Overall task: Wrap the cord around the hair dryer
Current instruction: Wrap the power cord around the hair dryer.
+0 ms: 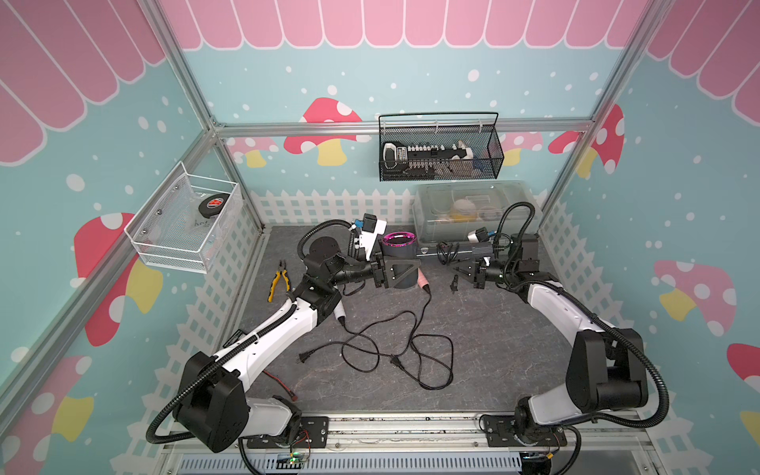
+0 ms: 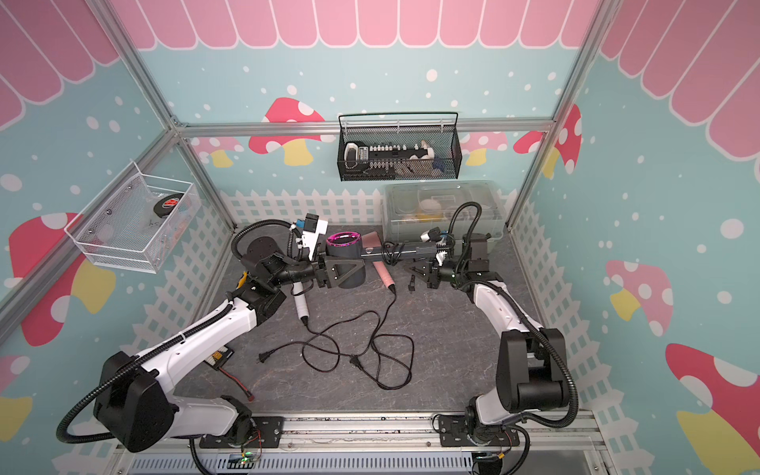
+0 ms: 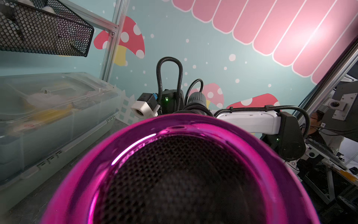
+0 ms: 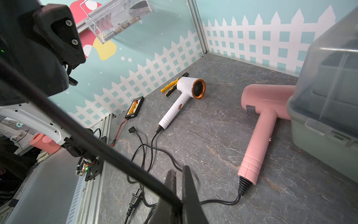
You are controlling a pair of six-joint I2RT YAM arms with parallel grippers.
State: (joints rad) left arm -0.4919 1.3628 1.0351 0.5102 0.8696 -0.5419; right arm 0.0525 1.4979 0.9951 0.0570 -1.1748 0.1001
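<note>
At twelve o'clock over the table [image 1: 493,353], I am clamping the hair dryer [image 1: 395,248] in the left gripper [image 1: 405,272]; the right gripper [image 4: 179,172], at its three o'clock, is pinching the cord [image 4: 96,135]. I am planning taut, adjacent turns.

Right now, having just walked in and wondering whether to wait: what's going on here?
The left gripper holds the grey dryer up by its head. A few loops of its cord sit on the handle, and the right gripper is shut on the cord's free stretch beside it. The pink dryer and the white dryer lie on the table, their cords loose.
</note>
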